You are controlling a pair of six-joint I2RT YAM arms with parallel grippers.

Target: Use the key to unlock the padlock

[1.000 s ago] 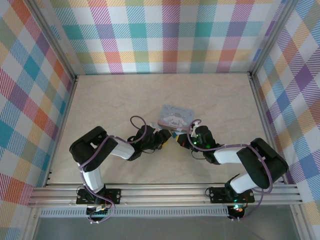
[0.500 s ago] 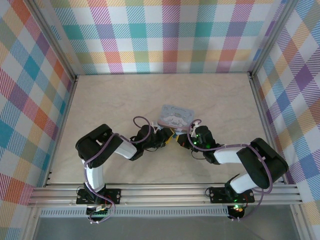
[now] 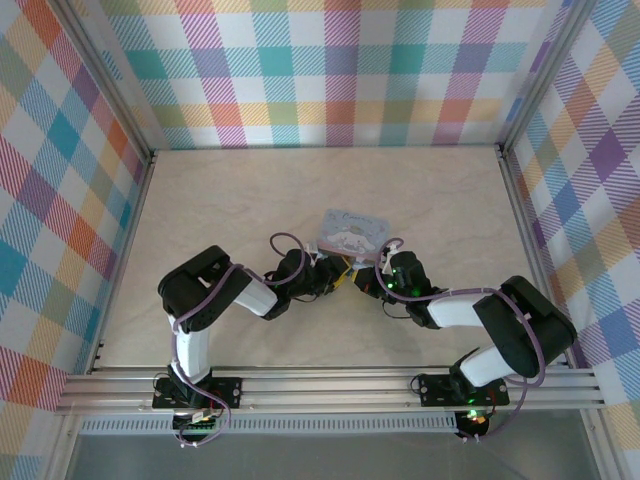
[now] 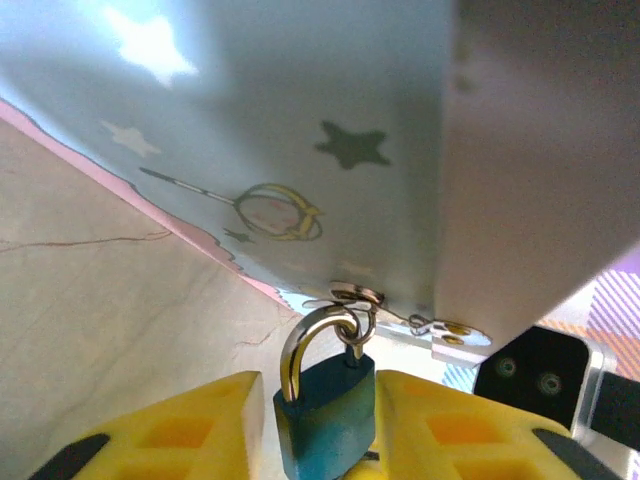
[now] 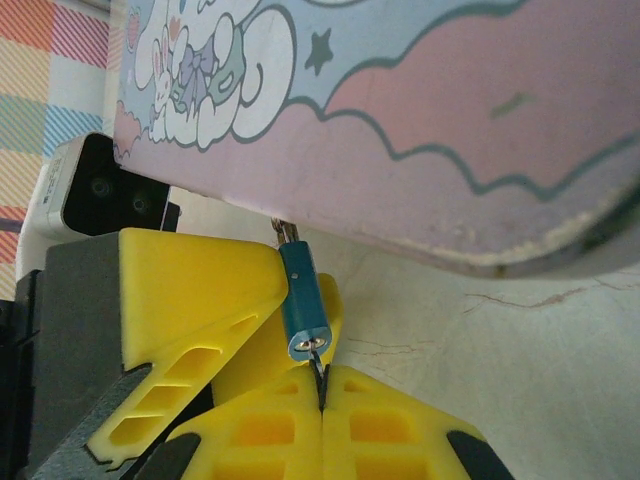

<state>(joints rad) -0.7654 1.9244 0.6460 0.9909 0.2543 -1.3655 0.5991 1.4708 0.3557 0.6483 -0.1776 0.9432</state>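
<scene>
The dark blue padlock hangs by its silvery shackle from a ring on the pale blue cartoon tin. My left gripper is closing on the padlock, a yellow finger on either side of its body. In the right wrist view the padlock points its keyhole end at my right gripper. That gripper is shut on the tiny key, a dark sliver whose tip sits at the keyhole. Both grippers meet nose to nose at the tin's near edge.
The pink and blue tin rests on the marbled table in front of both grippers. Checked walls close in the back and both sides. Open table lies behind and to the left of the tin.
My left gripper has slid right, up to the tin's near edge, and narrowed its jaws around the padlock. The right arm and the key have stayed put.
</scene>
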